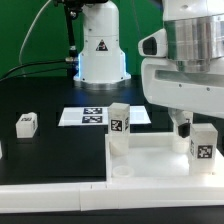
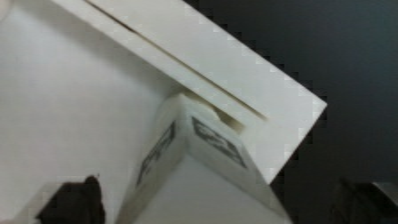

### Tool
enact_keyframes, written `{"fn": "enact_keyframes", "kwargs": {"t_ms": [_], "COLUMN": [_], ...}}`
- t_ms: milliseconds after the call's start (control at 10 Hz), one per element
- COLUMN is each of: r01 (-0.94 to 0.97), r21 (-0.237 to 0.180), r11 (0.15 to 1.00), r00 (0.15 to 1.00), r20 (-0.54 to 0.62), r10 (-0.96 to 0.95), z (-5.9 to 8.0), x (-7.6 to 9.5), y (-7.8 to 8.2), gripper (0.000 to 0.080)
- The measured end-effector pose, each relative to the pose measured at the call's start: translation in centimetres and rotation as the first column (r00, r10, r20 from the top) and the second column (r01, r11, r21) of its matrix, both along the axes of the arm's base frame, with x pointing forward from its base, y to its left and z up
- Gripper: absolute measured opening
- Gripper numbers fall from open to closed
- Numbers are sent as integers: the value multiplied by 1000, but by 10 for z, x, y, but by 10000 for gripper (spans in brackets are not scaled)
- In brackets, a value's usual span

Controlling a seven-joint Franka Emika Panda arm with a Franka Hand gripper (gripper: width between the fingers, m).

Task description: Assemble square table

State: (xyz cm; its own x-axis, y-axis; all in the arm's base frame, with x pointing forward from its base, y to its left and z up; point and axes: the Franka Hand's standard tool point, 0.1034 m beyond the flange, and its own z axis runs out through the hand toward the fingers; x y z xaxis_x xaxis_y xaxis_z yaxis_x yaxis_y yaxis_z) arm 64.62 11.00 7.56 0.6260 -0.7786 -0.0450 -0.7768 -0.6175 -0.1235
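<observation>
The white square plate (image 1: pixel 150 160) lies on the black table at the exterior view's right. One white tagged leg (image 1: pixel 120 127) stands upright at its far left corner. My gripper (image 1: pixel 194 134) is over the plate's right side, with a second tagged leg (image 1: pixel 203 143) upright between its fingers. In the wrist view this leg (image 2: pixel 205 165) fills the space between the two dark fingers (image 2: pixel 71 205), against the plate (image 2: pixel 71 90), and the gripper (image 2: pixel 222 212) is open. A third leg (image 1: pixel 26 124) lies loose at the exterior view's left.
The marker board (image 1: pixel 92 116) lies behind the plate, in front of the robot base (image 1: pixel 100 50). A long white border rail (image 1: pixel 60 196) runs along the near edge. Cables trail at the back left.
</observation>
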Motion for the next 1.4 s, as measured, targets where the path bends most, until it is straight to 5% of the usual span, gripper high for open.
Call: {"fn": "enact_keyframes", "kwargs": {"t_ms": [200,400,700,1100,1400], "r01": [-440,-545,-516,-19,462], "r21": [-53,-54,-57,-22,27], "r11": [896,837,855,1000,887], "r00": [896,837,855,1000,886], "r20": [34,35,23,-24,-66], "r10": [442,547,517,19,-459], "z": [0,-2,-3,-2,-7], "x": [0,-3,-5,-3,-6], "y": [6,9,4,-3,2], "gripper": [649,649,292,291,288]}}
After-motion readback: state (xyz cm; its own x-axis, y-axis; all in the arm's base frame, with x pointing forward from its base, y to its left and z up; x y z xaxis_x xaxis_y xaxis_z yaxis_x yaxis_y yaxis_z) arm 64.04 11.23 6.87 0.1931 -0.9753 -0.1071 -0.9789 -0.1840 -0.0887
